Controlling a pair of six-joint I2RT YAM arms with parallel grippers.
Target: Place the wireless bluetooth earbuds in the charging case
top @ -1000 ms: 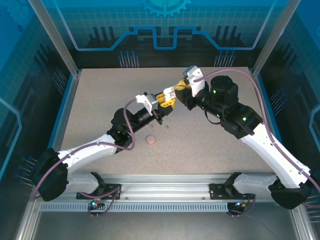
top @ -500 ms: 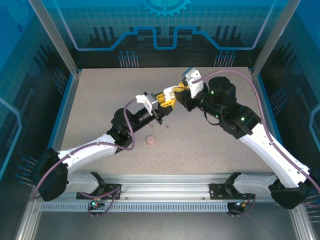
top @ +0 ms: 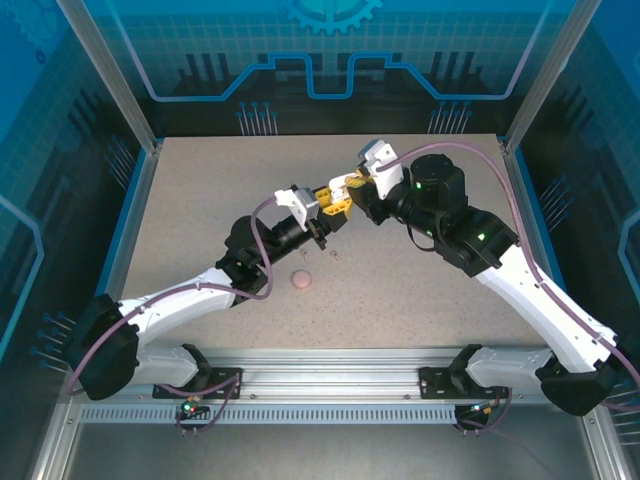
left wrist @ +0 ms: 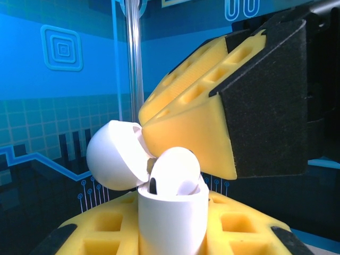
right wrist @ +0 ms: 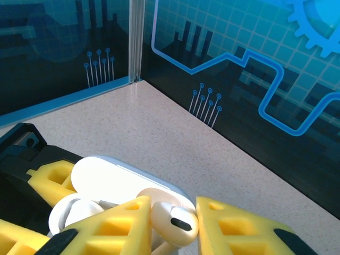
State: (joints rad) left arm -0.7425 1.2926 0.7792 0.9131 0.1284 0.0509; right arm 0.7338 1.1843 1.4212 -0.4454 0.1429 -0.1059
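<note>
My left gripper [left wrist: 172, 229] is shut on the white charging case [left wrist: 171, 220], held upright above the table with its lid [left wrist: 113, 158] swung open. One earbud [right wrist: 71, 212] sits in the case. My right gripper [right wrist: 174, 212] is shut on a second white earbud [right wrist: 178, 223], right over the case's mouth, stem pointing down. From the left wrist view a rounded bud [left wrist: 175, 170] shows in the mouth, directly under the right gripper's yellow fingers [left wrist: 191, 122]. Seen from above, the left gripper [top: 322, 207] and right gripper [top: 345, 190] meet at mid-table.
A small pink round object [top: 301, 281] lies on the table in front of the grippers, with a tiny pale speck [top: 333, 254] nearby. Blue walls and metal posts enclose the speckled table [top: 420, 290].
The right gripper has stayed nearly in place over the case with the earbud. The left arm and the case have stayed put.
</note>
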